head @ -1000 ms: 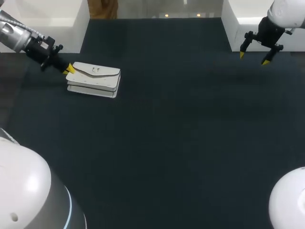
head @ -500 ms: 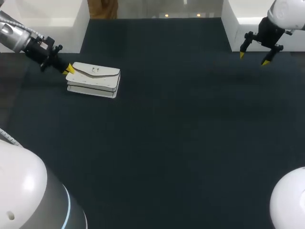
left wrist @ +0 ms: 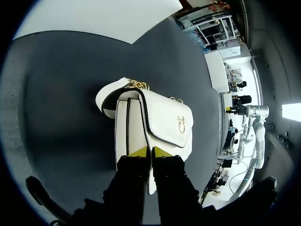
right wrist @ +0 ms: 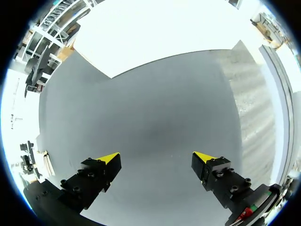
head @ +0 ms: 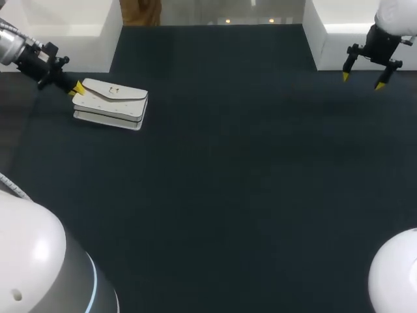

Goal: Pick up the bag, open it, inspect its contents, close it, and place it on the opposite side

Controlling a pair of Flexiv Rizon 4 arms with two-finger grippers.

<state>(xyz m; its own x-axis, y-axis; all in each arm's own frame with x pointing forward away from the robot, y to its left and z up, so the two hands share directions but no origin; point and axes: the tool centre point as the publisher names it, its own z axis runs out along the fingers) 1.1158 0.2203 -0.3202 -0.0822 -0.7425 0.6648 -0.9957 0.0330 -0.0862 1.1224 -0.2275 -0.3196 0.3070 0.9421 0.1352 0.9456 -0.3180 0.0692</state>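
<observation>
A white bag [head: 109, 104] with a flap and a gold clasp lies at the far left of the dark table. My left gripper [head: 76, 89] is shut on the bag's left end. In the left wrist view the bag [left wrist: 155, 122] stretches ahead of the gripper [left wrist: 150, 151], whose yellow tips pinch its near edge; a gold chain shows at the bag's far end. My right gripper [head: 362, 80] hangs open above the table's far right, nothing between its fingers. The right wrist view shows that gripper [right wrist: 155, 159] wide open over bare table.
White walls [head: 71, 26] border the table at the back left and back right [head: 339, 29]. The dark table surface [head: 221, 169] spreads wide between the two arms.
My left gripper has pulled the bag to the left and slightly toward the back. My right gripper has shifted a little to the right.
</observation>
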